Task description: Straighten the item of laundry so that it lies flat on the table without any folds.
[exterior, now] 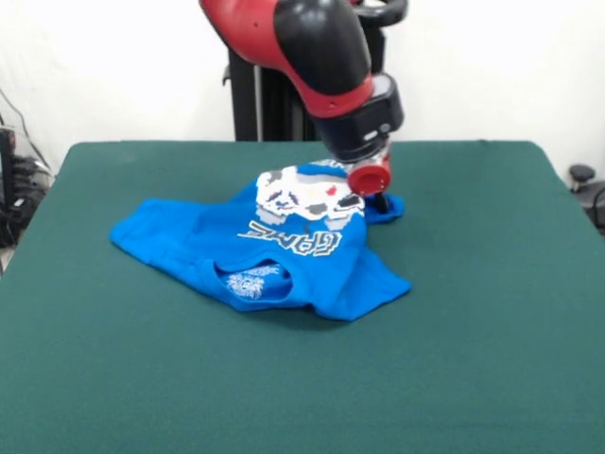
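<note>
Shirt (274,251) sits about mid-bench (492,359), bunched and partly folded: print area humped up, lettering showing, neck opening at the shirt's front edge with a small white print inside it. Not flat yet.

Tool (378,194) is down at the shirt's far right corner, beside the print, touching or almost touching the cloth. It's closed, but can't tell if it's gripping fabric: the red wrist cap hides most of the tips.

Step in hand, my read: grab that corner and drag it outward, away from the shirt's middle. To do it well:
- pinch one layer only, at the hem, not the hump
- pull low and slow along the bench so the rest trails flat instead of lifting
- release, then go for the neck opening on the shirt's front edge and smooth it flat

Room: plenty of bare green on every side of the shirt, most in front and to either side. Bench back edge is closest to the shirt, so least slack for a pull that way. Nothing else on the bench near the shirt.
</note>
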Action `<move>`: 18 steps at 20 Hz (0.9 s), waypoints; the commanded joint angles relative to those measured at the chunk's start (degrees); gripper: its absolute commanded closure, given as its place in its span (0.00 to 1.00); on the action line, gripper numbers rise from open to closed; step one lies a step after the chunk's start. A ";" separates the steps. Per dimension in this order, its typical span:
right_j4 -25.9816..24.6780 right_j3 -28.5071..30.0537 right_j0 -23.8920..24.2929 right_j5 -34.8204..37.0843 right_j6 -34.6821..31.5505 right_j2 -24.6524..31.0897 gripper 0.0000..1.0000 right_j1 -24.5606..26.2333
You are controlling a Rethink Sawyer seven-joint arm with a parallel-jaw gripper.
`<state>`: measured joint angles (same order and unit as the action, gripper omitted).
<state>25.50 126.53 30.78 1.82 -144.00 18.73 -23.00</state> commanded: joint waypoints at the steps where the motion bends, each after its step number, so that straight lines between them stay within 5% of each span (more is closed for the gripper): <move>1: -1.41 -1.55 0.53 9.94 -2.11 14.03 1.00 9.01; 7: -4.80 -1.05 4.50 7.39 -1.25 18.47 1.00 14.23; 18: -5.47 3.01 6.68 9.37 -6.61 23.41 1.00 11.59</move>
<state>19.27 128.50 37.65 4.54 -144.00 33.09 -10.42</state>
